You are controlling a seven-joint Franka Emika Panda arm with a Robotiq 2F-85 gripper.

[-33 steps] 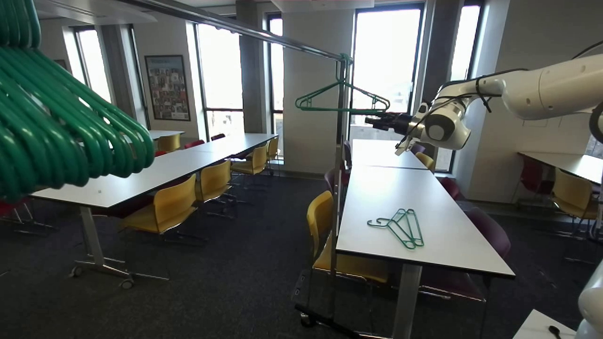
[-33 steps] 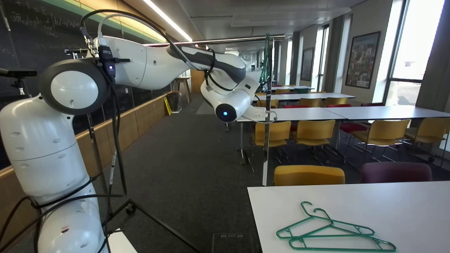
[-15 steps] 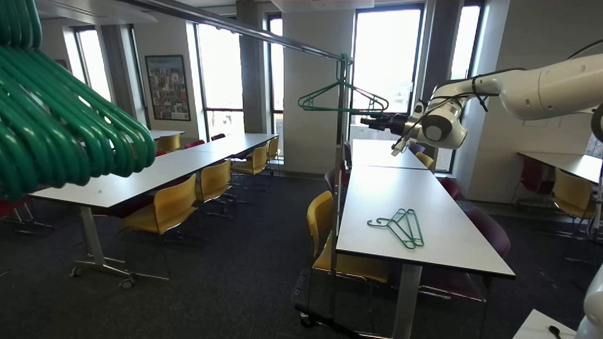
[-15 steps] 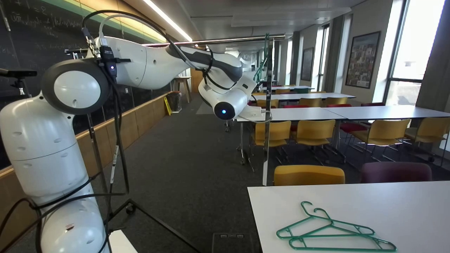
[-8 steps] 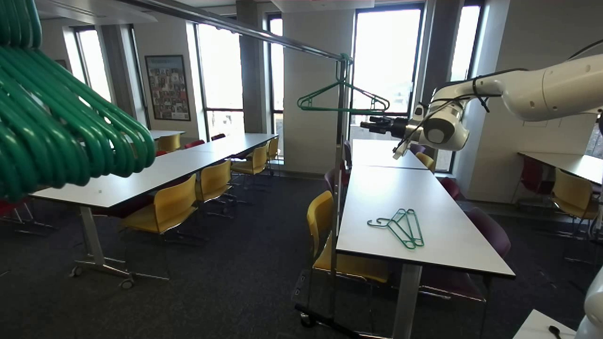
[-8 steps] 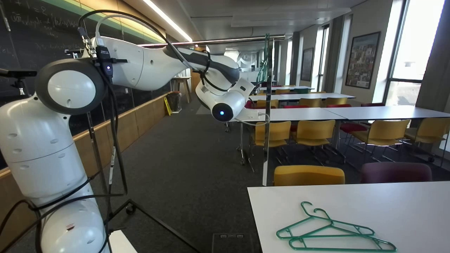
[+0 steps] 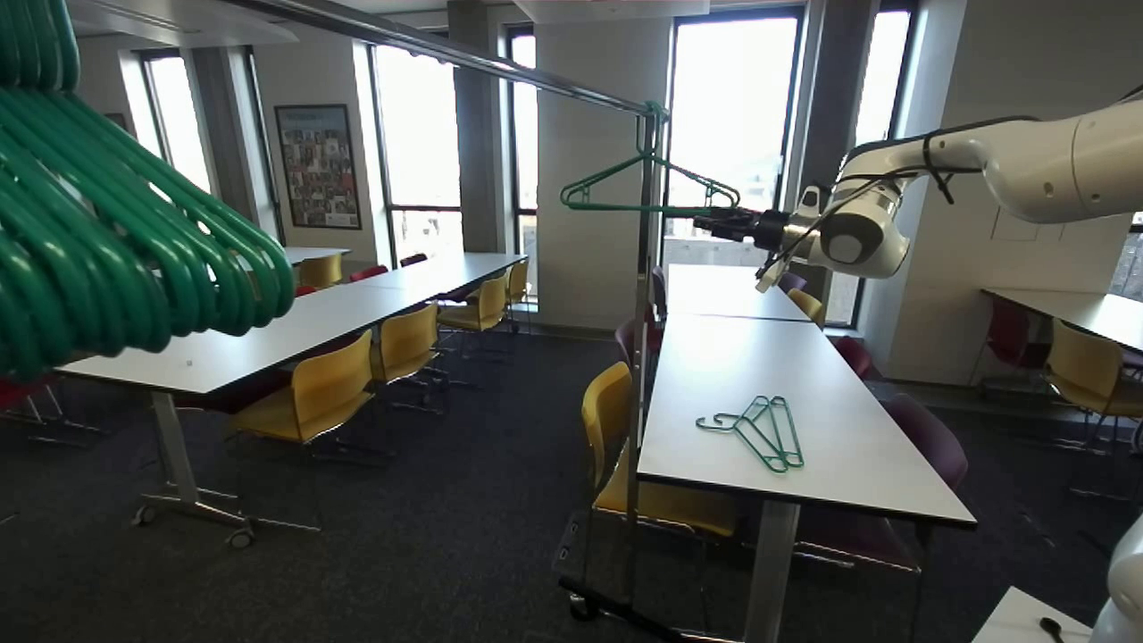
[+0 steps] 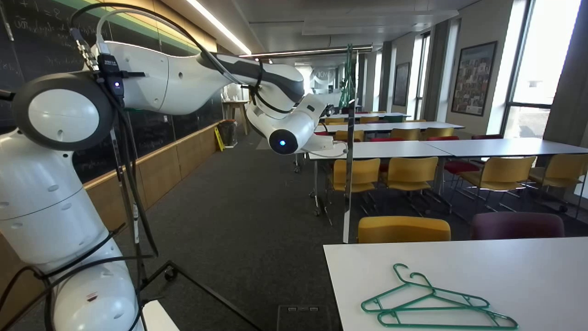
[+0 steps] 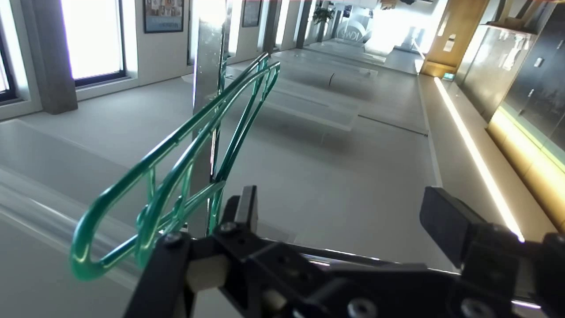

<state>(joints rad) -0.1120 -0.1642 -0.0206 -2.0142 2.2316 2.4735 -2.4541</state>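
Observation:
My gripper (image 9: 342, 214) is open, with nothing between its fingers in the wrist view. Green plastic hangers (image 9: 84, 247), at least two close together, hang beside the left finger and partly behind it. In an exterior view the gripper (image 7: 714, 223) is level with the lower right corner of these hangers (image 7: 607, 208); I cannot tell whether they touch. They hang at the end of a metal rail (image 7: 536, 76). In an exterior view they show edge-on (image 8: 347, 82) behind the rack post, and the fingers are mostly hidden.
The rack's upright post (image 8: 350, 193) stands close to the hangers and gripper. Two green hangers (image 8: 441, 326) lie on a white table (image 7: 723, 357) below. A bunch of green hangers (image 7: 134, 223) hangs at the rail's near end. Yellow chairs (image 7: 607, 402) stand beside the table.
The arm has drawn back toward its base, and the gripper is slightly higher and farther back. The hangers were turned toward the arm a second ago and now hang straighter.

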